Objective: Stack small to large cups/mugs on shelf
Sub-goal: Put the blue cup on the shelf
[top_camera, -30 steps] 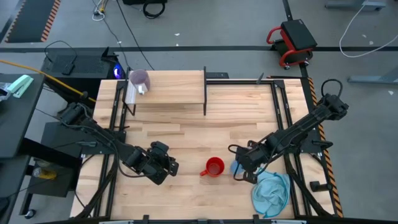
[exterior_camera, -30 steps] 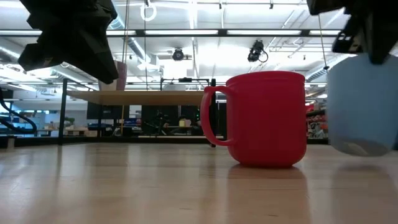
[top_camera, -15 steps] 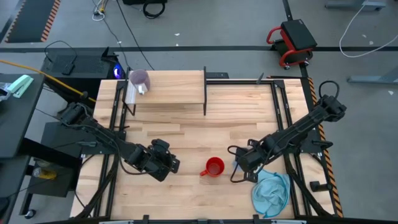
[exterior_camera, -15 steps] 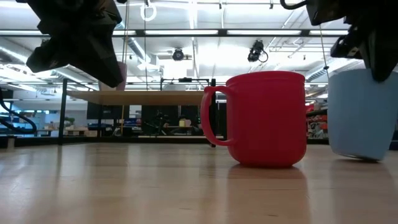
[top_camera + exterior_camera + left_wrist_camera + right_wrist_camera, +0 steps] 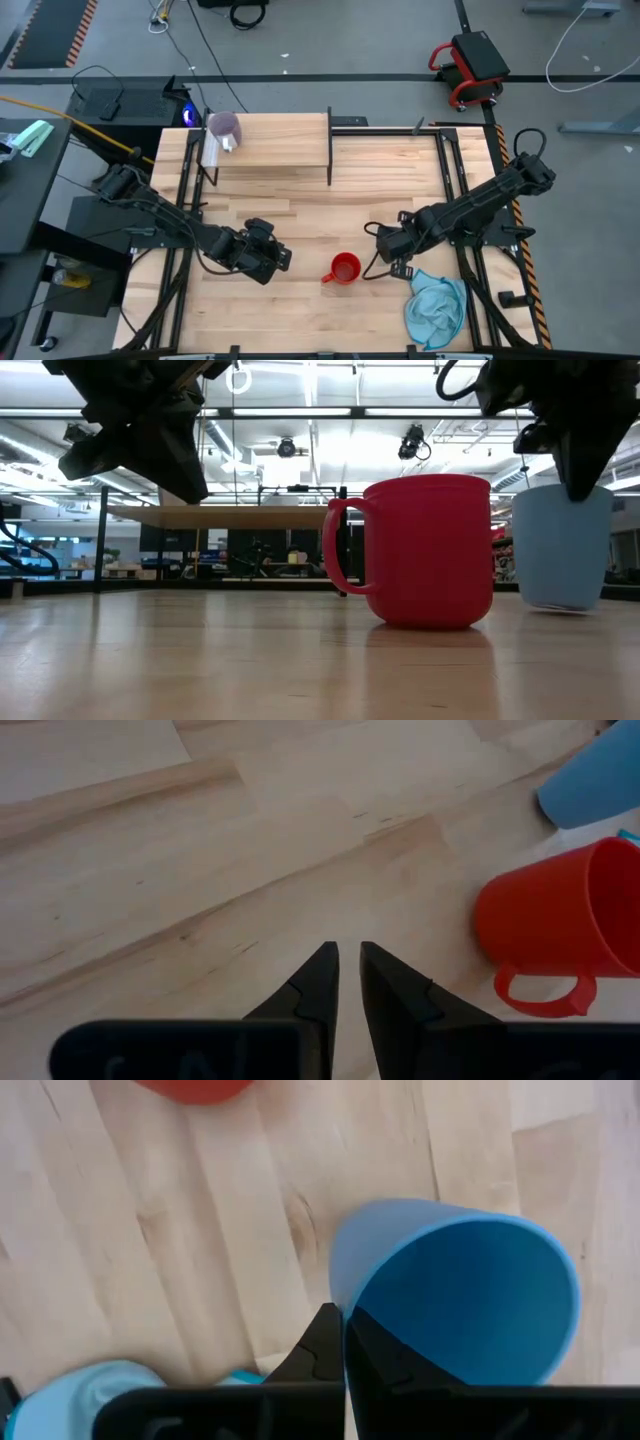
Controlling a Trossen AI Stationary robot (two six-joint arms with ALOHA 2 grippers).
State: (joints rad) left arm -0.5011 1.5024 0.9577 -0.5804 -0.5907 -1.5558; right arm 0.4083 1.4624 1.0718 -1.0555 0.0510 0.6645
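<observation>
Wooden tabletop (image 5: 300, 220) fills the overhead view, with concrete floor around it. At the far end stands the shelf (image 5: 275, 140), a small raised board on thin black legs. The purple cup (image 5: 224, 127) already sits on it, near its left corner. The other two cups are well away from the shelf, toward the near edge of the table.

The right gripper (image 5: 343, 1342) is pinched shut on the rim of the blue cup (image 5: 455, 1290), one finger inside and one outside. This looks like the pick-up of the second cup. Next it would need to carry the cup across to the shelf and lower it over or into the purple one, judging the fit.

The red cup (image 5: 344, 268) stands upright just beside the blue cup, handle toward the left arm. The left gripper (image 5: 345, 982) hovers nearby over bare wood, fingers nearly closed and holding nothing. A light blue cloth (image 5: 436, 308) lies near the front right corner.

From above, the right arm hides the blue cup. The table-level view shows the blue cup (image 5: 560, 545) hanging slightly tilted, its base at or just above the wood. The right wrist view also shows the grip on the rim.
</observation>
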